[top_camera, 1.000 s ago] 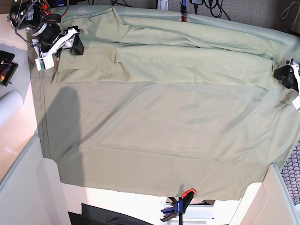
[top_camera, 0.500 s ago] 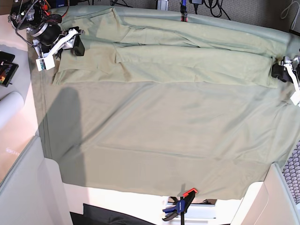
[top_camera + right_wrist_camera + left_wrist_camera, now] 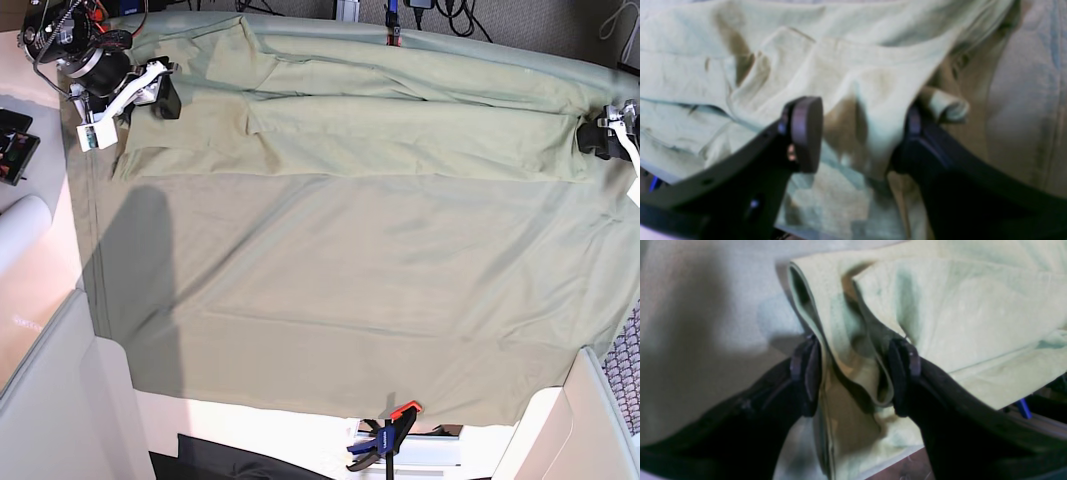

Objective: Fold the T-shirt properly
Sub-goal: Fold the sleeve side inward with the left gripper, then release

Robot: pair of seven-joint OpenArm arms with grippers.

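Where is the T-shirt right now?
In the base view the T-shirt lies stretched along the far edge of the big cloth sheet, between the right gripper and the left gripper.

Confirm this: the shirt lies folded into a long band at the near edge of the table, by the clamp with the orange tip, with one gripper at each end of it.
Not quite. The shirt lies at the far edge of the table, away from that clamp, as the base view shows. The rest holds: it is a long folded band, with the left gripper at one end and the right gripper at the other.
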